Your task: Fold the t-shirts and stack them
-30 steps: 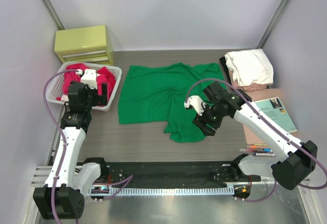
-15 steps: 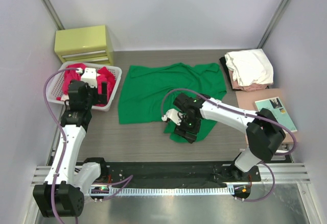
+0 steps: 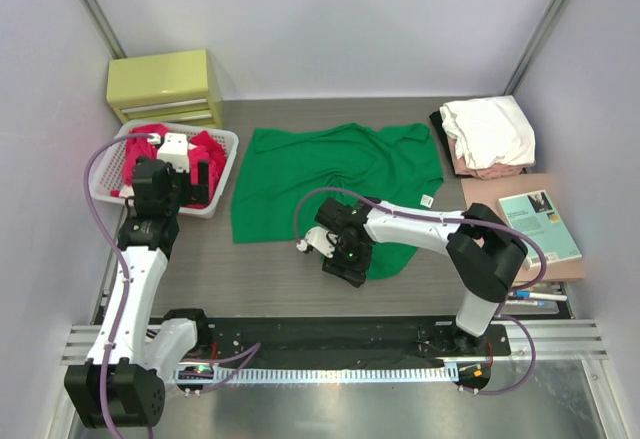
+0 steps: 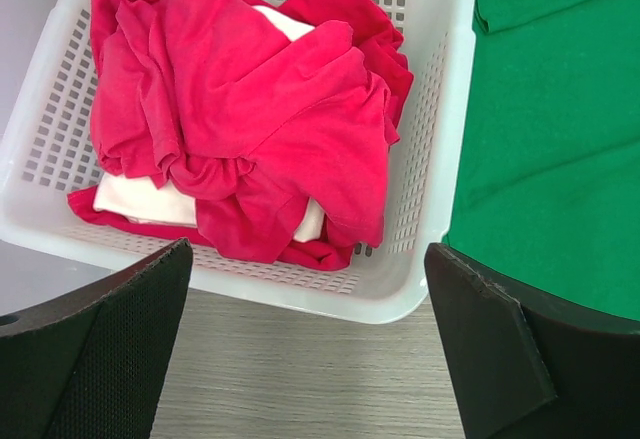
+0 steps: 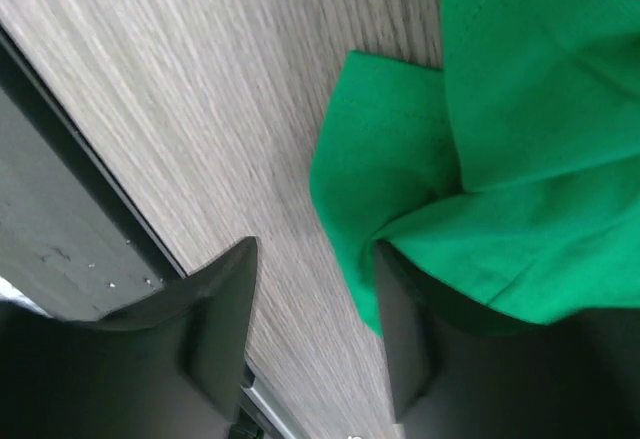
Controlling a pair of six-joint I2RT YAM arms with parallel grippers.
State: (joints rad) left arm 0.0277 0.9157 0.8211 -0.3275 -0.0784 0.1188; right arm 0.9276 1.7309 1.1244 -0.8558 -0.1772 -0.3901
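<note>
A bright green t-shirt (image 3: 330,174) lies spread and wrinkled mid-table; its white label (image 3: 427,200) shows at the right edge. My right gripper (image 3: 338,259) is open and low at the shirt's near-left corner. In the right wrist view (image 5: 310,334) the green hem (image 5: 400,159) lies between the fingers, against the right finger (image 5: 405,344). My left gripper (image 3: 205,174) is open and empty (image 4: 305,359), hovering by the basket's near rim. Red t-shirts (image 4: 250,109) and a white one (image 4: 130,199) fill the basket. A white shirt (image 3: 490,129) tops pale pink (image 3: 490,171) and black ones at back right.
The white slatted basket (image 3: 225,194) stands at the left, next to the green shirt. A yellow-green drawer box (image 3: 165,84) sits behind it. A teal book (image 3: 540,221) on a brown board and some pens (image 3: 530,297) lie at the right. A black rail runs along the near edge.
My right arm has swept left and nearer along the green shirt's lower part to its near-left corner. The label is uncovered. The left arm is still.
</note>
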